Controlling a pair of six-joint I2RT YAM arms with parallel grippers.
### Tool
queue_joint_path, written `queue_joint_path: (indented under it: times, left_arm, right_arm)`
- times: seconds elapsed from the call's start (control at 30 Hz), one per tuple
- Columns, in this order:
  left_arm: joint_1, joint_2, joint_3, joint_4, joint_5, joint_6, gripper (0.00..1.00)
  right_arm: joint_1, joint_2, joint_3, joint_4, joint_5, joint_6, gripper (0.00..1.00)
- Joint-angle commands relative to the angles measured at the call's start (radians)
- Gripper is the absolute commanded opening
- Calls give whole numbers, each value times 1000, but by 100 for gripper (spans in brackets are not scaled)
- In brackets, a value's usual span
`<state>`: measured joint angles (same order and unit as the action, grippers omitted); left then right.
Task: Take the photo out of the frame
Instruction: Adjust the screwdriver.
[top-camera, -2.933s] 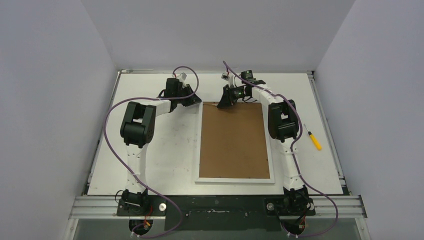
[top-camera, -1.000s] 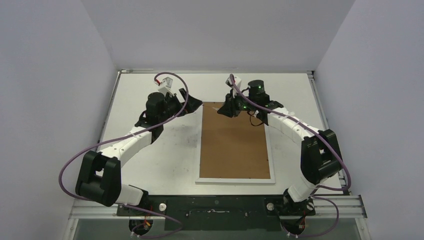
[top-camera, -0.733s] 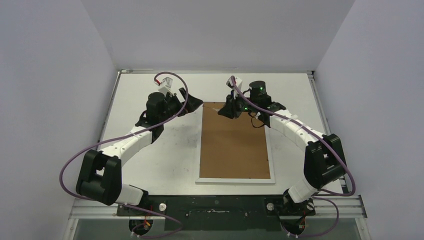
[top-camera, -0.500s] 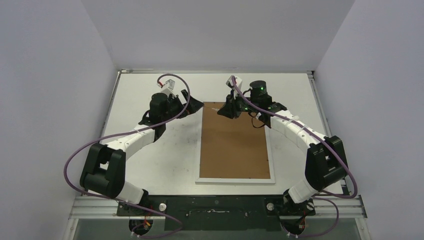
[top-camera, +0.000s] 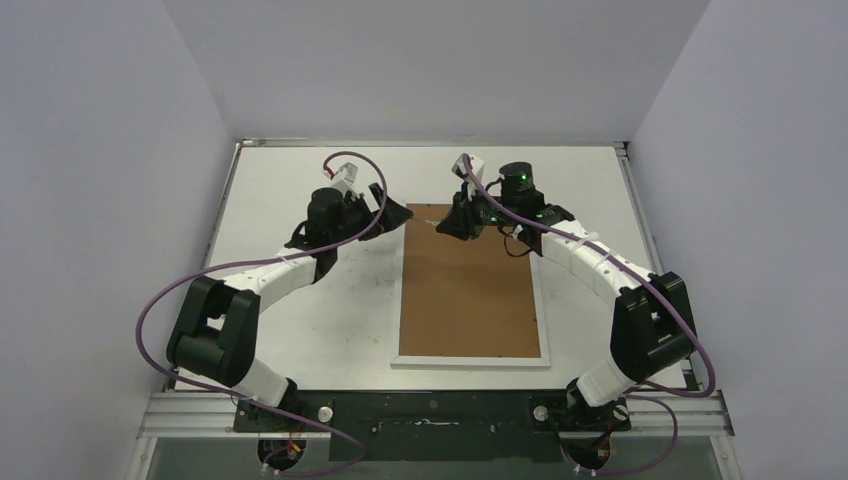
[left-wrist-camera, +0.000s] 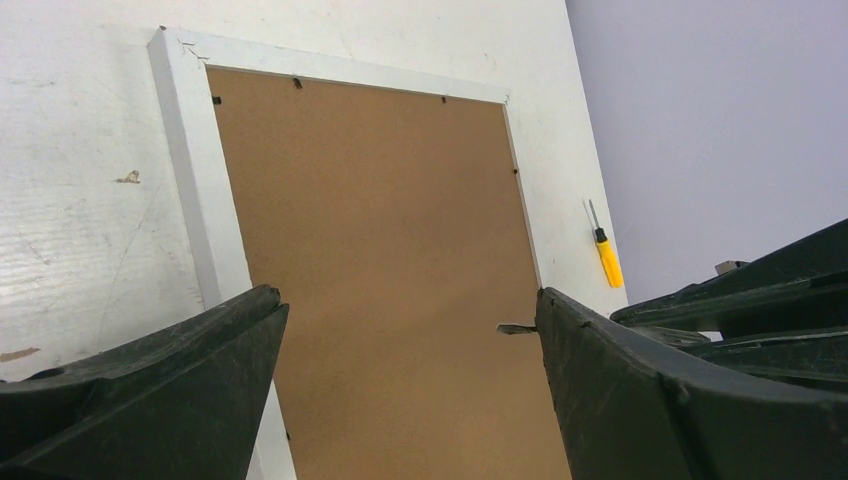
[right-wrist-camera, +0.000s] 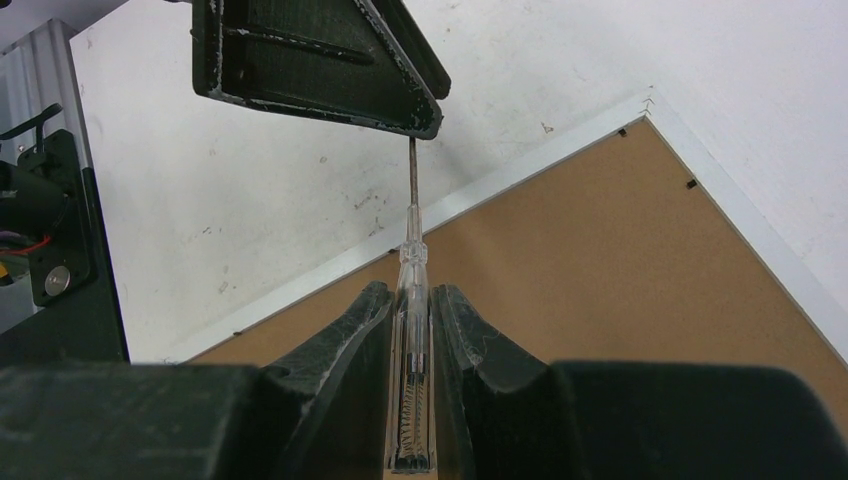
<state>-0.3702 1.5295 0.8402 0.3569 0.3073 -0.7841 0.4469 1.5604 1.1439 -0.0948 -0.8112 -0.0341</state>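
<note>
Found large rectangular white-bordered picture frame lying face down on white table, brown fibreboard backing uppermost, long axis running near edge to far edge. Saw no photo; judged hidden beneath backing. Noted right jaws clamped on thin clear-handled screwdriver above frame's far end, blade pointing leftward across left border close to far-left corner. Noted left jaws spread wide, holding nothing, hovering just left of that corner. Judged right arm better placed for next move: prising small dark retaining tabs along inner border. Flagged left finger meeting blade tip; cannot tell whether touching. Recorded yellow-handled screwdriver on table, right of frame, well apart.
</note>
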Motion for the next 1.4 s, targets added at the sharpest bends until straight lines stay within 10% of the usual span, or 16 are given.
queue_joint_path:
  times: [0.0, 1.07, 1.37]
  left_arm:
    - [-18, 21, 17, 50, 13, 0, 94]
    - [-33, -153, -141, 11, -37, 139, 96]
    - [-44, -303, -387, 340, 59, 319, 88]
  right_arm:
    - [9, -70, 15, 48, -14, -11, 5]
    - [-12, -129, -71, -44, 20, 95, 5]
    - [-13, -200, -169, -97, 81, 298, 5]
